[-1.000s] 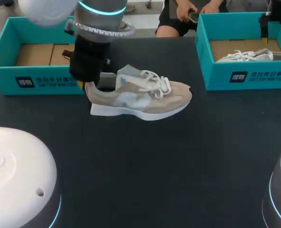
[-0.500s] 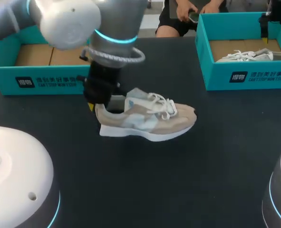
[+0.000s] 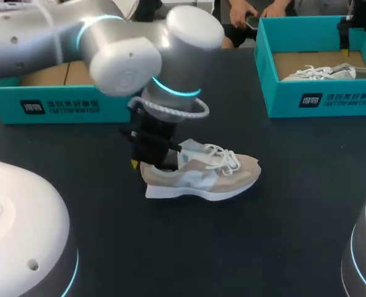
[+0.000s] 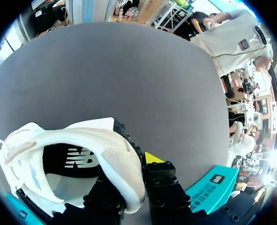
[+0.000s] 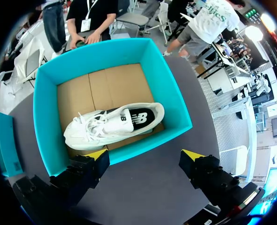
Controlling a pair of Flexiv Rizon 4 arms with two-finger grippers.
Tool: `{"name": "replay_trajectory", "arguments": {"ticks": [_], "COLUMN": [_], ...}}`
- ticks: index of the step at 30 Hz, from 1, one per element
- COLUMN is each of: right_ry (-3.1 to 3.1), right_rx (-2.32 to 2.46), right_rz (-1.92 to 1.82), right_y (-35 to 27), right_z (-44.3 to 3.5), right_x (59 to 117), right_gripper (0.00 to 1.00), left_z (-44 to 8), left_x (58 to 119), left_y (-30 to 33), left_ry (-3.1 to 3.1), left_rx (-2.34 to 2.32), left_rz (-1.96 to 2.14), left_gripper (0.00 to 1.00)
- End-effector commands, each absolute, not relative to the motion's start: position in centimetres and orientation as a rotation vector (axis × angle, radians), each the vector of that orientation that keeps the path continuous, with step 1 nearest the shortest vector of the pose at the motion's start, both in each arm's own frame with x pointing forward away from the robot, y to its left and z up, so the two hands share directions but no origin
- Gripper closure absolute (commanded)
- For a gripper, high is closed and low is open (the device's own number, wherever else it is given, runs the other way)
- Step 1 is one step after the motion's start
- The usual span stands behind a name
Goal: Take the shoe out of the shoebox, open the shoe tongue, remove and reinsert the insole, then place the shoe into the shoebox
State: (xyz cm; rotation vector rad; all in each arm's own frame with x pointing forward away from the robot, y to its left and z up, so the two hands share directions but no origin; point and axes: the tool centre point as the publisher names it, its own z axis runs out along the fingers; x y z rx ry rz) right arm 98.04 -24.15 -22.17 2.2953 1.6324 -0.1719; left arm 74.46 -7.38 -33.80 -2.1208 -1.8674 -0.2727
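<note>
Holding the beige sneaker (image 3: 201,176) by the heel collar with the left gripper (image 3: 148,162), closed on it. Held just above the surface (image 3: 244,247), toe pointing toward the right side, well apart from the open right gripper (image 5: 145,157).

Silver-grey left arm (image 3: 124,65) w/ cyan rings, blk wrist
</note>
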Motion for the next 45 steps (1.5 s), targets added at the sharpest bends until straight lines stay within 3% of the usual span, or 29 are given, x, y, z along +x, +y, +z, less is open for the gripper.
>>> {"name": "replay_trajectory", "arguments": {"ticks": [1, 12, 14, 15, 16, 17, 19, 34, 45], "right_ry": [1.634, 1.634, 1.634, 1.634, 1.634, 1.634, 1.634, 1.634, 1.634], "right_rx": [2.295, 2.295, 2.295, 2.295, 2.295, 2.295, 2.295, 2.295, 2.295], "right_rz": [-0.169, -0.169, -0.169, -0.169, -0.169, -0.169, -0.169, -0.169, -0.169], "right_y": [-24.2, -24.2, -24.2, -24.2, -24.2, -24.2, -24.2, -24.2, -24.2], "right_z": [-22.2, -22.2, -22.2, -22.2, -22.2, -22.2, -22.2, -22.2, -22.2], "right_x": [98.0, 98.0, 98.0, 98.0, 98.0, 98.0, 98.0, 98.0, 98.0], "right_gripper": [0.0, 0.0, 0.0, 0.0, 0.0, 0.0, 0.0, 0.0, 0.0], "left_z": [-36.2, -38.1, -38.1, -38.1, -38.0, -37.8, -36.9, -29.8, -29.4], "left_x": [74.5, 74.3, 74.3, 74.2, 74.2, 74.2, 74.1, 73.1, 73.0], "left_y": [-8.5, -8.5, -8.4, -8.4, -8.3, -8.1, -7.8, -3.7, -3.0], "left_ry": [-1.859, -1.871, -1.873, -1.87, -1.871, -1.875, -1.886, -2.11, -2.131], "left_rx": [-2.111, -2.109, -2.111, -2.111, -2.113, -2.118, -2.133, -2.188, -2.172], "left_rz": [-0.277, -0.28, -0.283, -0.278, -0.275, -0.266, -0.228, 0.269, 0.332], "left_gripper": [1.0, 1.0, 0.65, 0.54, 0.29, 0.14, 0.0, 0.0, 0.0]}}
